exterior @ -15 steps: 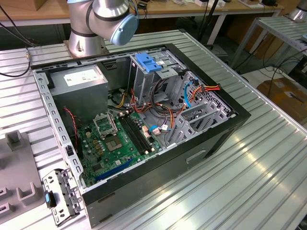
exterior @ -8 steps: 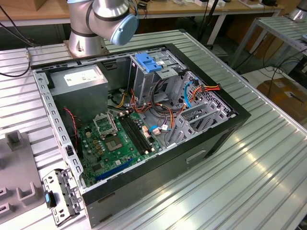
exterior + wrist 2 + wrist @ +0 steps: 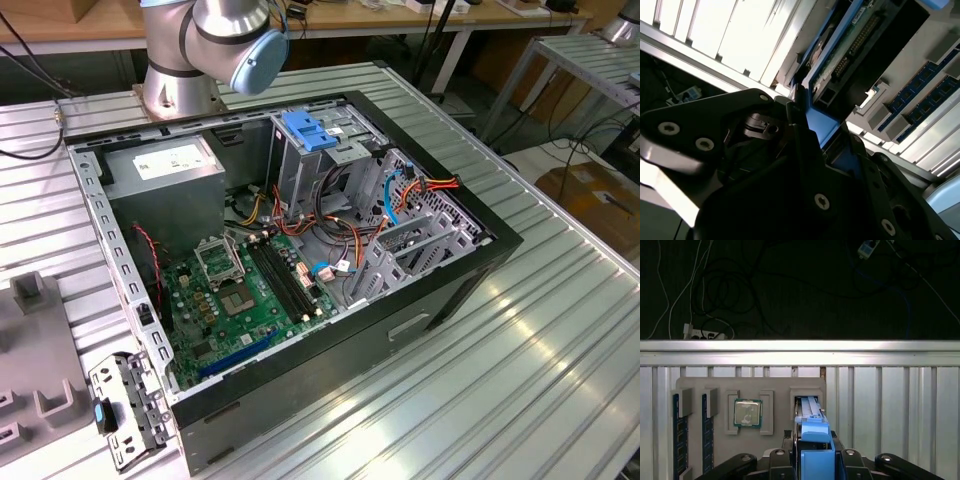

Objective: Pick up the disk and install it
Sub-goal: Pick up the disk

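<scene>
Straddling the disk (image 3: 811, 414), the gripper (image 3: 815, 460) holds its jaws closed snug on both blue rails (no gap shows). The disk stands on edge in a slot of the grey tray (image 3: 775, 385), likely so those rails stay reachable; a processor chip (image 3: 748, 413) sits alongside.

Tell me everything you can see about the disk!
The disk stands on its edge in a slot of the grey tray, so you mostly see its thin side. It has blue plastic rails and silvery metal; the second wrist view shows a green circuit board with pins on one face. The black hand grips it from both sides.
</scene>
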{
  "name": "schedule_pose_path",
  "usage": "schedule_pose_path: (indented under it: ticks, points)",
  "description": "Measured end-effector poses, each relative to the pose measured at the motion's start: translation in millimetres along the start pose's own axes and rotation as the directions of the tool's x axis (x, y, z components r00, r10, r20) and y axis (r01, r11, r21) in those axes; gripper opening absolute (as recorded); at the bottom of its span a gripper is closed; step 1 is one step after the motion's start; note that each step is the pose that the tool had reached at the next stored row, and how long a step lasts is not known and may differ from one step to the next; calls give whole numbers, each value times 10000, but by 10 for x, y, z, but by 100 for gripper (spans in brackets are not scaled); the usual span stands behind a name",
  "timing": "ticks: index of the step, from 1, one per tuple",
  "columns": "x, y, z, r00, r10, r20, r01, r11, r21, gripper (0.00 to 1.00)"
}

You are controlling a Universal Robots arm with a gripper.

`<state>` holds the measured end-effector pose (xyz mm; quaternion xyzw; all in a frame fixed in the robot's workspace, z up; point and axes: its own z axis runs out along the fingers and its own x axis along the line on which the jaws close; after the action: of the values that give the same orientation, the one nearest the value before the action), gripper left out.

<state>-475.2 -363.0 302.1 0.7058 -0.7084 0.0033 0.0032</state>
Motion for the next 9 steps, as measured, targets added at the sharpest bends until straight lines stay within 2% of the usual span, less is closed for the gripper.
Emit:
schedule_pose_path:
  ticks: [9]
  points:
    - [0, 0, -7, 10000, 0, -1, 0, 10000, 1, 37]
